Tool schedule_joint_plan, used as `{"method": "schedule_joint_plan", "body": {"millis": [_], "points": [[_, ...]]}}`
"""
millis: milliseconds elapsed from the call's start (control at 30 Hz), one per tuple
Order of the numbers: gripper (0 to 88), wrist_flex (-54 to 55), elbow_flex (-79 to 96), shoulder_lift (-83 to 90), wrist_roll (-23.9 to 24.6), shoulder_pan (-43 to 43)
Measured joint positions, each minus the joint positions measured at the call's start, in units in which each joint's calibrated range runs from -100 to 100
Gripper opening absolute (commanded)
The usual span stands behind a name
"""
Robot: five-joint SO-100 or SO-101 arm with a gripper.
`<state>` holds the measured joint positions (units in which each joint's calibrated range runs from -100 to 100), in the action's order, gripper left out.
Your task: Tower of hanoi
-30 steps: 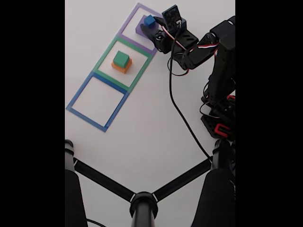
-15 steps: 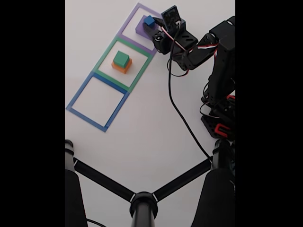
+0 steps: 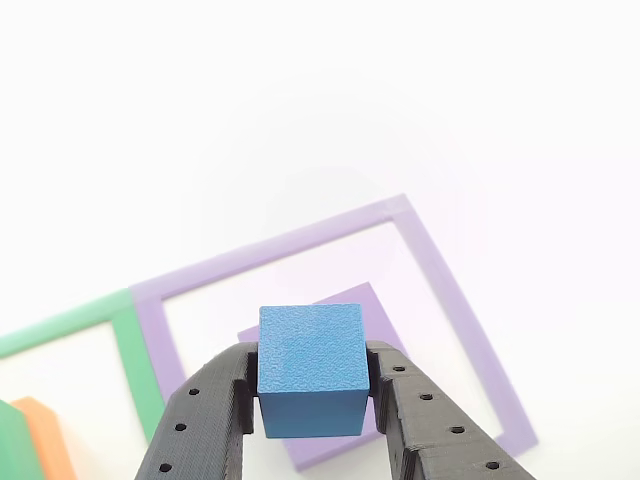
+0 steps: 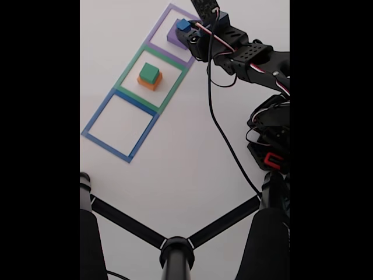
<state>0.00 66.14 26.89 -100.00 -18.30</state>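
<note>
Fixed view: my jaws pinch the blue cube above the purple block; green block sits atop orange block on the tabletop.

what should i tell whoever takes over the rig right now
Gripper: shut on the blue cube, held over the purple block.
Purple block lies inside the purple tape square.
Green block sits on the orange block in the green tape square, fixed view.
Blue tape square has no block in it.
Done: blue cube gripped.
Left: it is being lifted, not set down; the tower is split over two squares.
</note>
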Motion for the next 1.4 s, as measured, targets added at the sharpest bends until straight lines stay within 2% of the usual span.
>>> {"method": "schedule_joint_plan", "body": {"millis": [333, 500, 633, 800, 1133, 1267, 1400], "points": [[2.6, -56.7, -31.7, 10.4, 0.0, 1.7], [2.5, -77.1, -47.6, 10.9, 0.0, 5.0], [2.2, -86.7, -57.1, 10.9, 0.0, 9.5], [2.2, -91.6, -62.8, 10.9, 0.0, 14.0], [1.9, -91.7, -63.3, 11.7, 0.0, 17.9], [2.1, -85.1, -54.5, 14.2, 0.0, 18.9], [2.3, -72.8, -41.2, 16.9, 0.0, 18.7]]}}
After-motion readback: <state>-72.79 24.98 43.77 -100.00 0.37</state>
